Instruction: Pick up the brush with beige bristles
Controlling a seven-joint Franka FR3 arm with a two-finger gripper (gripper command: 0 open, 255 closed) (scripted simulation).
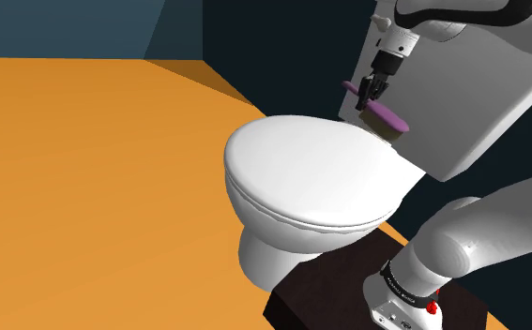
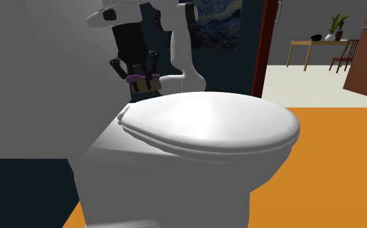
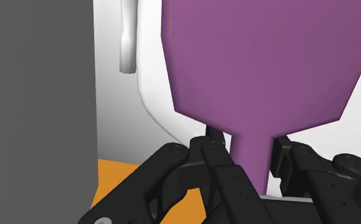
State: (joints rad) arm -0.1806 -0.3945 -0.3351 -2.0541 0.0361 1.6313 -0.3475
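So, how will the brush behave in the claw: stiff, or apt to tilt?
Probably apt to tilt: the brush shows a wide head that tapers to a neck. The claw clasps only its narrow neck, so the wide head may pivot. Its smooth purple back could slip.

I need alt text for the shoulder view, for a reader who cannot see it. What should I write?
A black gripper clasps a brush with a purple back and beige bristles, near the rear of a white toilet's closed lid, in front of the tank. The floor is orange.
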